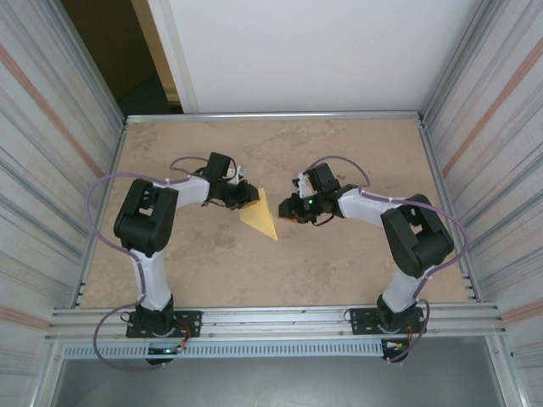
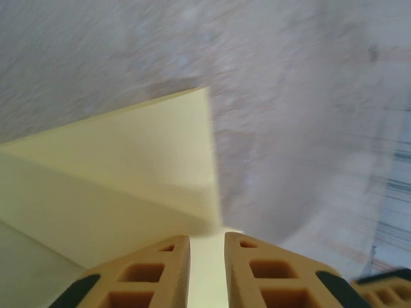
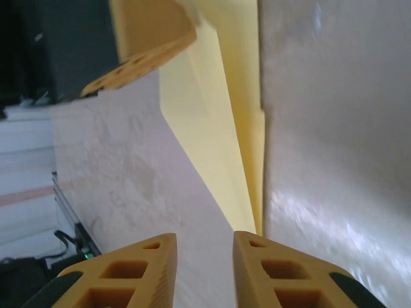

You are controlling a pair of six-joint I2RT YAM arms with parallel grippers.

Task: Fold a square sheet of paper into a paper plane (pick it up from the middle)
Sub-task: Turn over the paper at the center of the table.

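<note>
1. Paper plane (image 1: 261, 216): yellow, folded to a narrow wedge with its sharp tip toward the arm bases. It sits mid-worktop (image 1: 339, 153), between the two claws. The left wrist view shows stacked layers meeting at a crease. I cannot tell whether every flap lies flat.
2. Left claw (image 2: 207, 239): at the plane's far-left edge. Jaws parted by a narrow gap with yellow showing in it, so released, not pinching.
3. Right claw (image 3: 204, 239): just beside the plane's right edge. Jaws parted wider, nothing between them. The plane's long edge ends just ahead of one finger.
4. Judgement: the step in hand reads as setting up a fresh grip for the next fold.
5. Method:
   - Pin the plane near its centre crease with one claw.
   - Bring the other in low along the plane's edge and take the top flap only.
   - Clench once the edge sits well between the fingers.
   - Line the flap up on the crease before pressing.
6. Risks:
   - Thin paper may skate on the smooth worktop.
   - Flaps may spring open.
   - A deep bite could catch both layers.
</note>
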